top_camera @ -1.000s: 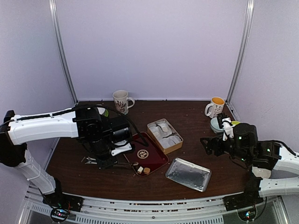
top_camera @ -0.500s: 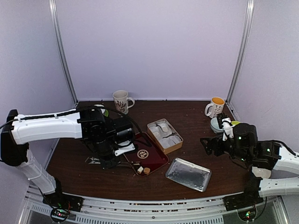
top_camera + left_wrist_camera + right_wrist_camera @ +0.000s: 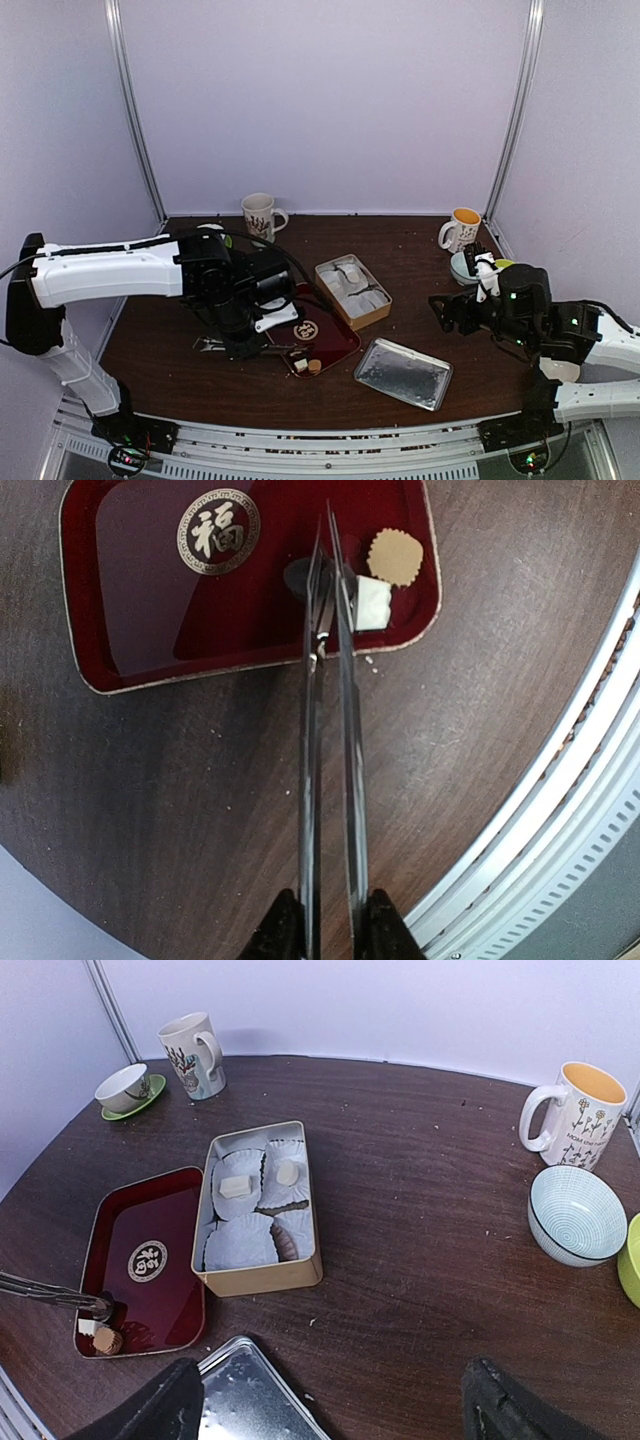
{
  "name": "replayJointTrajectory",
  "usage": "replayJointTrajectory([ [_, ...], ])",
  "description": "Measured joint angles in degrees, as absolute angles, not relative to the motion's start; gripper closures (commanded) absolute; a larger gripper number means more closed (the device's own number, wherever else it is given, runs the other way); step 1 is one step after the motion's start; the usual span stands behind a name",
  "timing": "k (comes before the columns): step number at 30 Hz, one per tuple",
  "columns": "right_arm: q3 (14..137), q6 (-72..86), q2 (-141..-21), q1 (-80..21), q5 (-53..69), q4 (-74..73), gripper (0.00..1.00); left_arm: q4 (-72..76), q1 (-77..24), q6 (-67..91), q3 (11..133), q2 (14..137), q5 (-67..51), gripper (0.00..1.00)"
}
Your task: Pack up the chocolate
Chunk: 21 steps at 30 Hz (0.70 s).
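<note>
Three chocolate pieces lie in the near corner of the red tray [image 3: 130, 610]: a white cube [image 3: 372, 605], a round tan piece [image 3: 396, 553] and a dark round piece. Two more cream pieces [image 3: 234, 1186] sit in paper liners inside the tan tin [image 3: 262, 1278]. My left gripper [image 3: 333, 917] is shut on long metal tweezers [image 3: 345, 780]. Their nearly closed tips reach over the tray just left of the white cube, at the dark piece. My right gripper [image 3: 335, 1410] hangs open over bare table right of the tin, holding nothing.
A silver tin lid [image 3: 403, 373] lies at the front, right of the tray. A patterned mug [image 3: 260, 216] stands at the back, with a small cup on a green saucer [image 3: 125, 1090] left of it. A yellow-lined mug [image 3: 461, 229] and a blue-white bowl [image 3: 575, 1214] stand at the back right.
My left arm has shifted right, carrying the tweezers further over the red tray. The right arm and the chocolate pieces have not moved.
</note>
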<state>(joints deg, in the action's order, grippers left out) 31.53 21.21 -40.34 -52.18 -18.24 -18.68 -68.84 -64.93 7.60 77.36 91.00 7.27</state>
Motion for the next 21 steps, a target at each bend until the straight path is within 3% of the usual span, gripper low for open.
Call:
replayJointTrajectory([
  [13,31.5,21.2,-40.3,-52.2,-18.2,-18.7,0.1,-66.6,-63.7,7.4,78.8,89.7,9.1,0.75],
  [21,31.5,21.3,-40.1,-52.2,-18.2,-18.7,0.1,-69.1,-63.7,7.5,78.1,85.8,1.4,0.8],
])
